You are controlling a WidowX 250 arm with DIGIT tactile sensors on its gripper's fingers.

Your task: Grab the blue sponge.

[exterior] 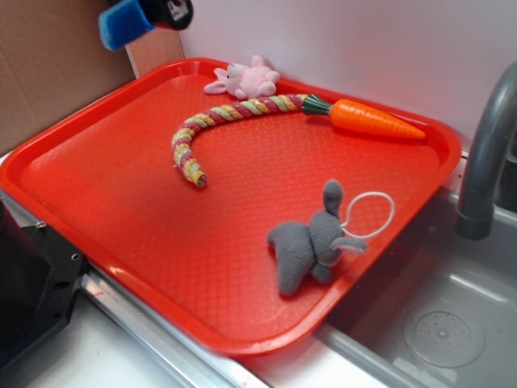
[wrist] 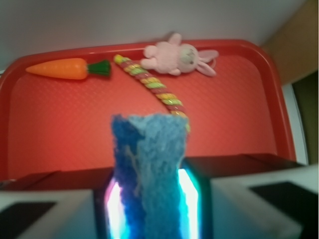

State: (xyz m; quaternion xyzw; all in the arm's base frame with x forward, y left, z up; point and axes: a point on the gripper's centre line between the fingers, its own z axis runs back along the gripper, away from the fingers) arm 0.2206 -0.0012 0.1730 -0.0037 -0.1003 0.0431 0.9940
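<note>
In the exterior view the black gripper (exterior: pixel 149 14) hangs high above the far left corner of the red plastic tray (exterior: pixel 121 186), clamped on the small bright-blue porous foam sponge (exterior: pixel 123 23), while the pink plush rabbit (exterior: pixel 246 80), braided rope toy (exterior: pixel 218 121), orange plastic carrot (exterior: pixel 373 119) and grey plush rabbit (exterior: pixel 311 242) lie on that tray. In the wrist view the sponge (wrist: pixel 149 164) stands pinched between the two fingers (wrist: pixel 197 199), squeezed narrow above the tray (wrist: pixel 60 124). The foam looks soft, so it could probably slip free and drop onto the tray if the squeeze loosens.
</note>
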